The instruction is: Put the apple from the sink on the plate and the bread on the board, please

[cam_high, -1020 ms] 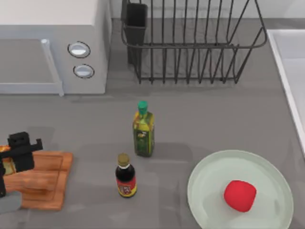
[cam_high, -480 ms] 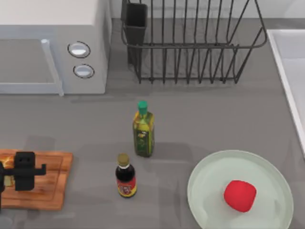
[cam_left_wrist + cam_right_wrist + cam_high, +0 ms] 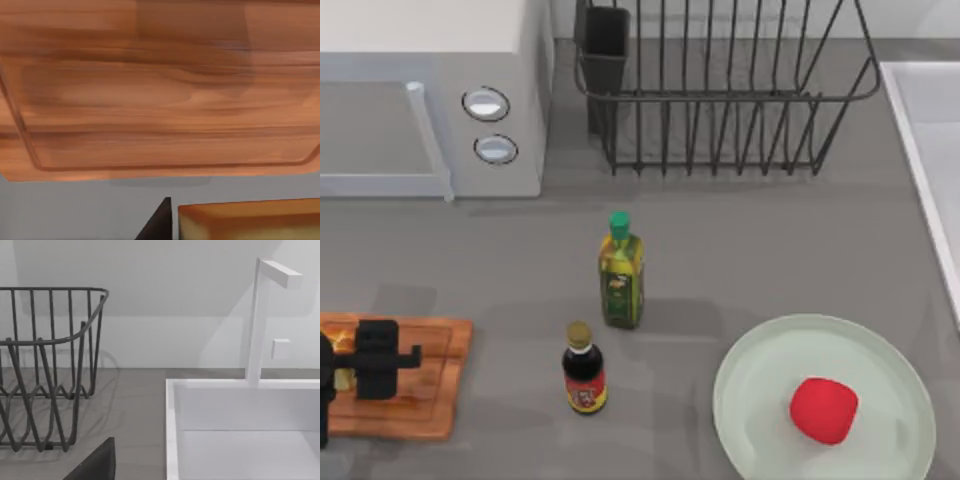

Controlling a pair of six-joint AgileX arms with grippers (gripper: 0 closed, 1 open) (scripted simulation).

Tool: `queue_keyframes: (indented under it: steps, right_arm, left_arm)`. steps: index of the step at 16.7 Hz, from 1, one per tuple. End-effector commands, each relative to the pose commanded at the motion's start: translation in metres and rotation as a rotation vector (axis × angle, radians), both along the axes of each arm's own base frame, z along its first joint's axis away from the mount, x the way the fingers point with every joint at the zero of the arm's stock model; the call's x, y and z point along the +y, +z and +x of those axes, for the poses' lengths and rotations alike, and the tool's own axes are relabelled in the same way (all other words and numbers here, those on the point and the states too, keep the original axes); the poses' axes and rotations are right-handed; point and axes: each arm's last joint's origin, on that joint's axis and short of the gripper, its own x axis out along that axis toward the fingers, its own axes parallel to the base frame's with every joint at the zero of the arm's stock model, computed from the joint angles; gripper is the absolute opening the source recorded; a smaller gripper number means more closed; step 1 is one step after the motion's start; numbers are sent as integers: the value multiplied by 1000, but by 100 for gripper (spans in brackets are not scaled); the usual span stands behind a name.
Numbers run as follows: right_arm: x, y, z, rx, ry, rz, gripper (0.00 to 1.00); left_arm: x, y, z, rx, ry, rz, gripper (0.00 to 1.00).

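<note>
At far left of the worktop (image 3: 770, 260), the board (image 3: 430, 385) lies flat, and the left hand (image 3: 350, 372) hangs over its left part, grasping the bread (image 3: 342, 344), whose golden crust shows at the hand's edge; the left wrist view shows the bread (image 3: 250, 220) between dark fingers (image 3: 160, 225) above the board (image 3: 150, 100), with grey worktop between them, so it is not set down. Behind the board stands a microwave (image 3: 430, 100). Toward the middle, a soy bottle (image 3: 583, 370) stands upright, with an oil bottle (image 3: 620, 272) just behind it, and a wire rack (image 3: 720, 90) sits at the back. Right of the bottles lies the plate (image 3: 760, 400), with the apple (image 3: 823, 409) resting on it, right of centre. At the far right edge is the sink (image 3: 925, 130); the right wrist view shows the sink (image 3: 172, 430), its tap (image 3: 257, 325) and the rack (image 3: 45, 365). Whether the right hand is clenched or released I cannot tell.
</note>
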Motion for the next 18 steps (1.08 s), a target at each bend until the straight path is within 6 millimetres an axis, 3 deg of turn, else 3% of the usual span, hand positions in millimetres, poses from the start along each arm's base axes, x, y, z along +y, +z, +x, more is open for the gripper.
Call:
queue_keyframes:
  steps: [9,13,17,18]
  right_arm:
    - [0,0,0,0,0,0,100]
    - [0,0,0,0,0,0,100]
    - [0,0,0,0,0,0,100]
    - [0,0,0,0,0,0,100]
  left_arm:
    - [1,-15,17,-53,3,1,0]
    - [1,-28,16,-19,0,-4,0]
    - [2,-29,16,-14,0,-3,0]
    - [2,-29,16,-14,0,-3,8]
